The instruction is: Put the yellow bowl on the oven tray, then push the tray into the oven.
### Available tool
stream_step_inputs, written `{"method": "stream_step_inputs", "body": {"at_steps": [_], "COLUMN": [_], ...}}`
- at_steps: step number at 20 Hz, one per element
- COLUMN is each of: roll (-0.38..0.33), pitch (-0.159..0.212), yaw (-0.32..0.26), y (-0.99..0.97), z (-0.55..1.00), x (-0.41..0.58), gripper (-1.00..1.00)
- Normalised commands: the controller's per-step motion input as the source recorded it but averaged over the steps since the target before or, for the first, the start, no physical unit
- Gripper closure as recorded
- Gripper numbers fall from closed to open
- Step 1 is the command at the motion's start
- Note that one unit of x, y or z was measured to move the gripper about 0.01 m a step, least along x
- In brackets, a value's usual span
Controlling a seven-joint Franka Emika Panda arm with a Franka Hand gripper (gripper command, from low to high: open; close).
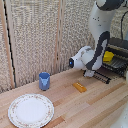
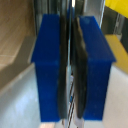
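1. The robot arm stands across the front of the oven, blocking approach from the exterior view's left.
2. The orange block lies near the baking sheet, on the open table.
3. The blue cup and white plate stand close together, leaving open wood between them and the oven.

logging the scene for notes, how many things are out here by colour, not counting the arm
blue: 1, the cup
yellow or orange-yellow: 2, the yellow dish and the flat block
white: 1, the patterned plate
dark: 2, the baking sheet and the oven
total: 6
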Motion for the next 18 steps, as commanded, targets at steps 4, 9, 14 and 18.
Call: {"method": "stream_step_inputs", "body": {"at_steps": [4,9,14,18], "roll": [0.032,0.014,-0.012,-0.053], "pitch": [-0.003,0.000,0.000,-0.009], "yaw": [0.000,0.005,0.009,0.000], "y": [-0.28,-0.72,-0.98,-1.00], "z": [1.00,0.88,0.49,0.36], "x": [0.000,0.000,-0.039,-0.008], "gripper": [1.00,1.00,1.00,1.00]}}
